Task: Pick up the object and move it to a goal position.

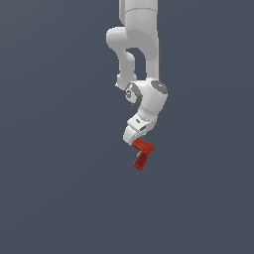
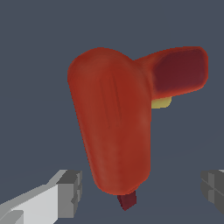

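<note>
Red drill [image 1: 143, 152] right under the gripper [image 1: 135, 143], against plain dark grey floor [image 1: 49, 198].

Ext. view: drill sits just below the white arm's [image 1: 141, 49] wrist end, body touching or nearly touching the gripper tip, darker handle angling down, tiny yellow trigger [image 1: 135, 155] on its ext.-view-left side. Fingers not visible here, so contact unclear. Wrist view: drill [image 2: 113, 127] fills the middle, fat red body lengthwise, dark-ended handle branching off w/ yellow trigger [image 2: 161, 103] tucked at the joint, small dark bit at the near end. Gripper [image 2: 142, 186] jaws wide apart, grey pads [image 2: 70, 192] each side of the body's near end w/ clear gaps both sides; nothing clamped. Can't tell if drill rests on floor or is off it.
</note>
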`<action>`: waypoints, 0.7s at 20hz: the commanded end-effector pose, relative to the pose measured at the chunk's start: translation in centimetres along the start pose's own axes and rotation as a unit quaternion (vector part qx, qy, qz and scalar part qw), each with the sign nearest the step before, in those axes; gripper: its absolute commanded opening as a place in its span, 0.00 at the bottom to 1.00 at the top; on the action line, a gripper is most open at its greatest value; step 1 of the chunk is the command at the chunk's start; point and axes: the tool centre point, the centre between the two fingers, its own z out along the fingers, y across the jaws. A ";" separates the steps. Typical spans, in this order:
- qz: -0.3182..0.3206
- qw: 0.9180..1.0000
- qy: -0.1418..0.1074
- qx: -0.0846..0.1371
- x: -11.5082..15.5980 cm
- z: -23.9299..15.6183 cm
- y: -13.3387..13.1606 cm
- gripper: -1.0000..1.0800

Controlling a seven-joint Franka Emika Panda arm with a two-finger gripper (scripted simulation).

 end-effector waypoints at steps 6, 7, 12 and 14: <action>-0.031 0.999 0.008 -0.005 0.2 0.2 -0.9 1.00; -0.035 0.999 0.009 -0.006 0.3 0.3 -1.0 1.00; -0.039 0.999 0.011 -0.006 0.3 0.3 -1.3 1.00; -0.039 0.999 0.011 -0.006 0.3 0.4 -1.2 1.00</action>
